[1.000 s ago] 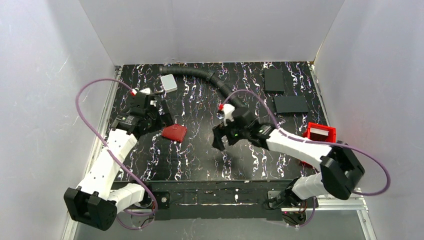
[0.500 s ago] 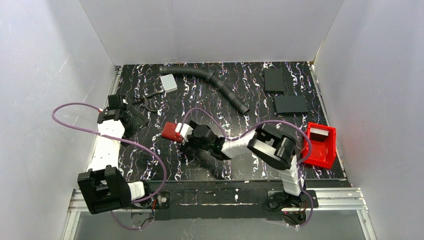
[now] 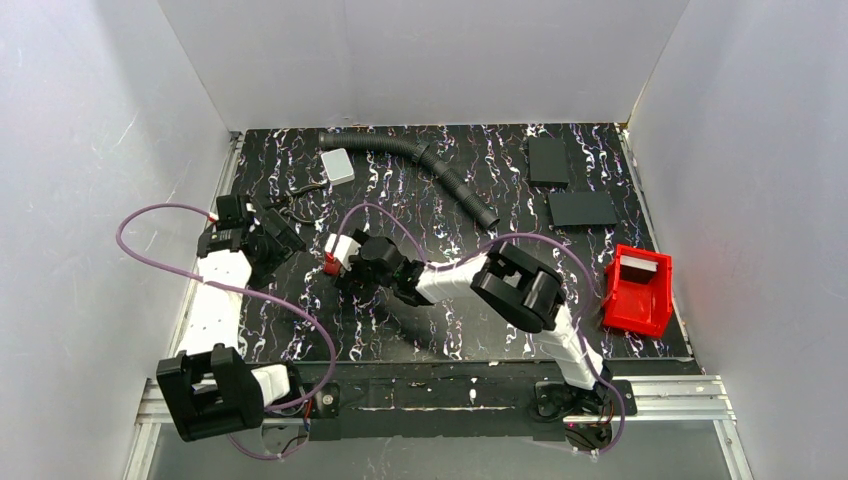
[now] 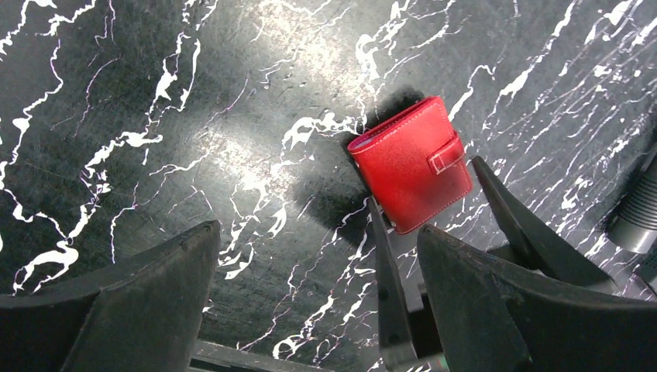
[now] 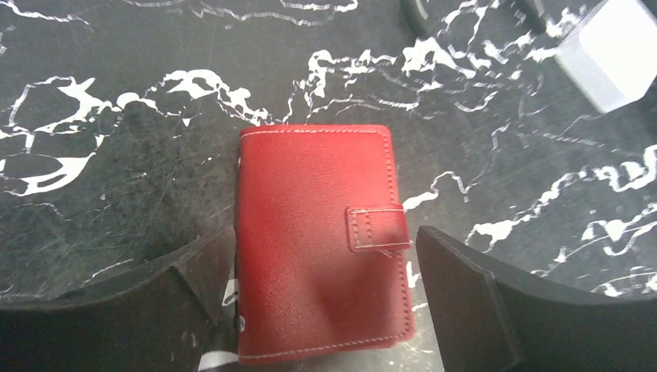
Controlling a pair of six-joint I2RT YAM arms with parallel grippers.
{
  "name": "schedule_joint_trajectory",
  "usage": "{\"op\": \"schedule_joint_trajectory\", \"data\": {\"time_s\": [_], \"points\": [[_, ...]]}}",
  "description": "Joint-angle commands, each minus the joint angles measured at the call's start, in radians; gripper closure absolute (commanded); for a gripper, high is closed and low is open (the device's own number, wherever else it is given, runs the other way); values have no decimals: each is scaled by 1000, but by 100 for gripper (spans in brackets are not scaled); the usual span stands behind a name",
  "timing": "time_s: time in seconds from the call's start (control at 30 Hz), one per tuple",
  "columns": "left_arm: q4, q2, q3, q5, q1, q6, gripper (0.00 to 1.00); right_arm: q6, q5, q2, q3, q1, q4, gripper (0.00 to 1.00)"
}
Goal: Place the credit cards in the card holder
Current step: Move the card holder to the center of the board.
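**Card holder square between the right jaws, short side across the gap**

Hovers over the card holder (image 5: 321, 240) with the right gripper (image 5: 324, 232), jaws spread wide on either side and gripping nothing. Lies closed and flat on the black marbled table (image 5: 116, 93), with the clasp tab (image 5: 377, 227) fastened and pointing toward the right-hand finger in the right wrist view. Runs lengthwise in line with that gripper's reach, so presents its short side across the gap, with a little room on both flanks. Looks the same from the left wrist view: two thin dark fingers (image 4: 383, 271) flanking one end of the red wallet, apparently without contact.

Stands off toward the table's left edge with the left gripper (image 4: 318, 229), likewise wide open and empty. Faces the wallet ahead and off to one side of that gap, not within it. Favours the right arm as the nearer by far.

Leaves the thick white box well apart, up by the far edge just beside the corrugated black hose (image 3: 440, 170).

Probably calls for closing across the short side, or pinning one cover so the tab can be undone. Risks a slip on smooth leather if caught only at the edge.
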Motion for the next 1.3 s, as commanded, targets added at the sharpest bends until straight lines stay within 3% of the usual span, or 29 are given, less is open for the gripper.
{"op": "schedule_joint_trajectory", "data": {"time_s": [0.0, 0.07, 0.17, 0.33, 0.57, 0.7, 0.8, 0.97, 1.07, 1.13, 1.27], "points": [[13, -65, -21, 33, -1, 45, 2, 100, 13, 55, 86, 4, -95, 7], [15, -68, -23, 33, -3, 50, 2, 125, 39, 65, 94, 4, -113, 14], [18, -62, -23, 43, -7, 56, 2, 199, 121, 73, 108, 4, -197, 33], [43, -44, -33, 88, -40, 79, 2, 444, 158, -87, -94, 4, -180, 64], [130, 24, -70, 339, -144, 104, 2, 780, 113, -295, -254, 4, -254, 66], [120, 10, -101, 401, -161, 70, 2, 910, 90, -389, -275, -23, -323, 67], [114, -68, -149, 413, -161, 36, 2, 1027, 42, -443, -325, -104, -352, 68], [90, -173, -195, 458, -166, 5, 2, 1249, -212, -501, -508, -293, -156, 67], [63, -190, -202, 465, -173, 8, 2, 1237, -228, -549, -560, -370, -178, 58], [58, -195, -210, 468, -172, 10, 2, 1154, -211, -584, -561, -425, -279, 49], [53, -179, -198, 475, -216, 20, 2, 867, -187, -632, -464, -479, -518, 41]]}}
